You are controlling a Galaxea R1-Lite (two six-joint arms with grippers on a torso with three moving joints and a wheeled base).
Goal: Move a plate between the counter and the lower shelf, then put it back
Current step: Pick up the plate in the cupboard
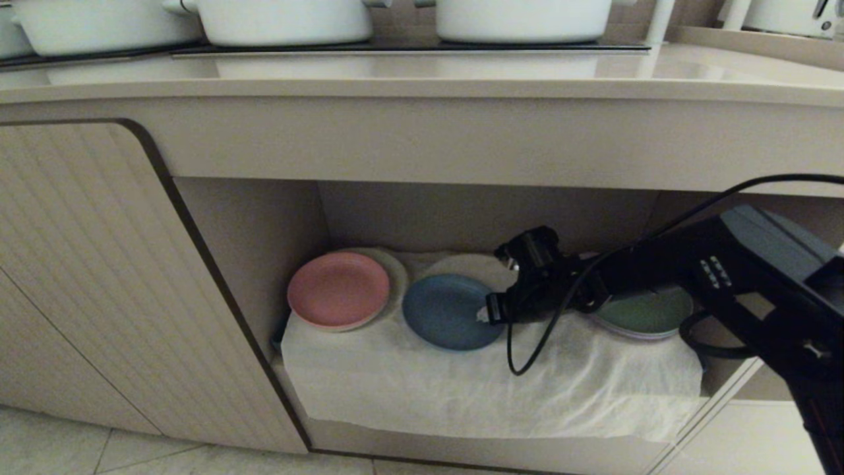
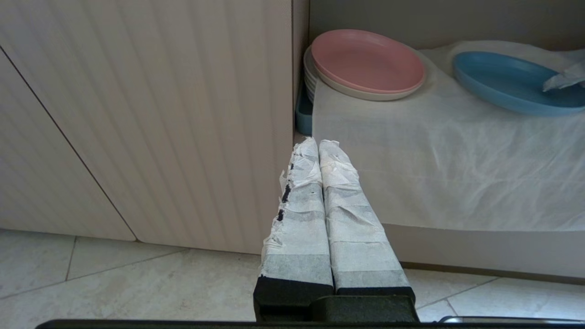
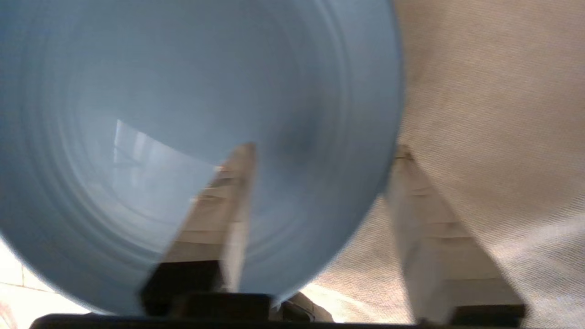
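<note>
Plate [image 3: 183,114] rim between right gripper [image 3: 320,151] fingers, perhaps untouched.

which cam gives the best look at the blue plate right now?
Head view: the whole blue plate shows on the white cloth, with the right gripper at its rim. The left wrist view cuts the plate off at the frame edge. The right wrist view is blurred, showing one finger over it and one outside its rim.
</note>
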